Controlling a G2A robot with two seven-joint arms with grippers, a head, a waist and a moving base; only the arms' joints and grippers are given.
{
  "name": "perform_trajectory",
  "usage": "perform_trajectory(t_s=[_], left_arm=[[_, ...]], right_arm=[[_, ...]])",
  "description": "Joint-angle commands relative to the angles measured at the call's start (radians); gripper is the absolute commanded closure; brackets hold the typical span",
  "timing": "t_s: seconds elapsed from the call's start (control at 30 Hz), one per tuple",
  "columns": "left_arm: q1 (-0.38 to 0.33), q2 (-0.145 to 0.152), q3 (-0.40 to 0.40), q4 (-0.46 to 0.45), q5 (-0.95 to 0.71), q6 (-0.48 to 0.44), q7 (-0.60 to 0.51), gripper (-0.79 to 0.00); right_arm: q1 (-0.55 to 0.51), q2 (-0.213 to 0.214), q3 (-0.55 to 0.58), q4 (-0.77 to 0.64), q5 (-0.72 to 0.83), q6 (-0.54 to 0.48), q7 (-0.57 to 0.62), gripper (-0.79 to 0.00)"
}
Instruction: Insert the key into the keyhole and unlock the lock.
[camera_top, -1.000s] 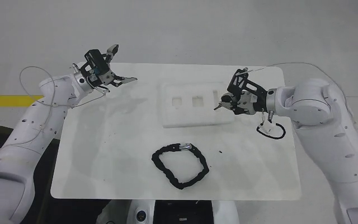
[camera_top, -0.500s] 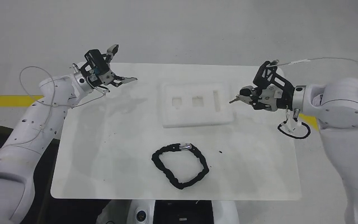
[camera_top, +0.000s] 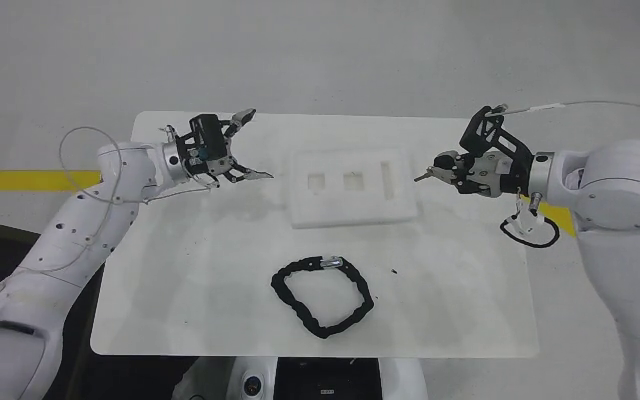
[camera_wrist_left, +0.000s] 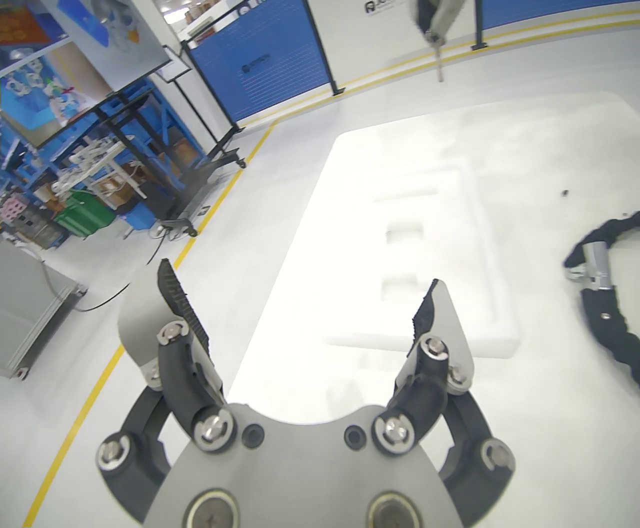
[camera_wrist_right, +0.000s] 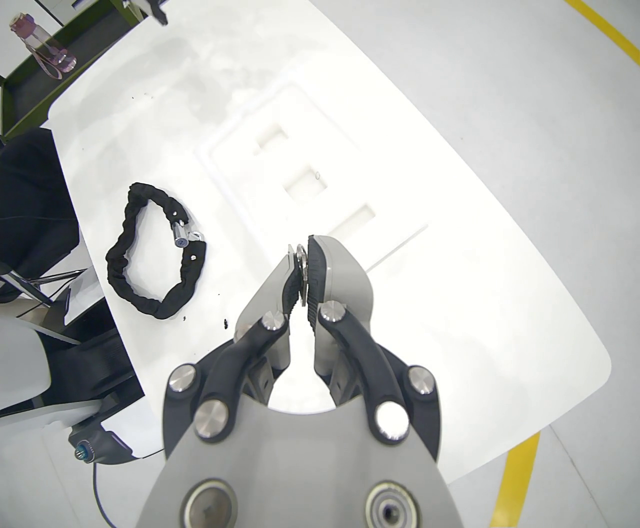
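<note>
White table (camera_top: 200, 260); foam tray (camera_top: 350, 207), chain lock (camera_top: 330, 264)

My jaws stand wide apart, holding nothing, facing along the white table (camera_wrist_left: 550, 150). Beyond them lies the foam tray (camera_wrist_left: 492, 280), the black chain lock (camera_wrist_left: 597, 265) near it. Farther off, the right arm's jaws hold a key (camera_wrist_left: 439, 70) pointing down.

Top view overhead, wrist views oblique, sharing foam tray (camera_top: 350, 212)

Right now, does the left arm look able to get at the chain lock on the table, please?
Probably yes. The left gripper is open and empty, and the chain lock lies uncovered on the table with nothing lying between them; the foam tray sits to one side of that path.
</note>
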Motion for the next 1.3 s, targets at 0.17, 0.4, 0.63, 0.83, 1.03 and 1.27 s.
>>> perform_trajectory(t_s=[0.17,0.4,0.63,0.83,1.03,1.27], left_arm=[[0.074,0.021,-0.001,-0.143,0.094,-0.088,0.027,-0.785],[0.113,0.034,0.02,-0.26,0.196,-0.21,0.004,-0.785],[0.098,0.039,0.109,-0.276,0.235,-0.236,-0.047,-0.785],[0.055,0.047,0.184,-0.269,0.254,-0.236,-0.013,-0.785],[0.055,0.047,0.184,-0.269,0.254,-0.236,-0.013,-0.785],[0.055,0.047,0.184,-0.269,0.254,-0.236,-0.013,-0.785]], right_arm=[[0.0,0.0,0.0,0.0,0.0,0.0,0.0,0.0],[0.0,0.0,0.0,0.0,0.0,0.0,0.0,0.0],[0.0,0.0,0.0,0.0,0.0,0.0,0.0,0.0],[0.0,0.0,0.0,0.0,0.0,0.0,0.0,0.0],[0.0,0.0,0.0,0.0,0.0,0.0,0.0,0.0],[0.0,0.0,0.0,0.0,0.0,0.0,0.0,0.0]])
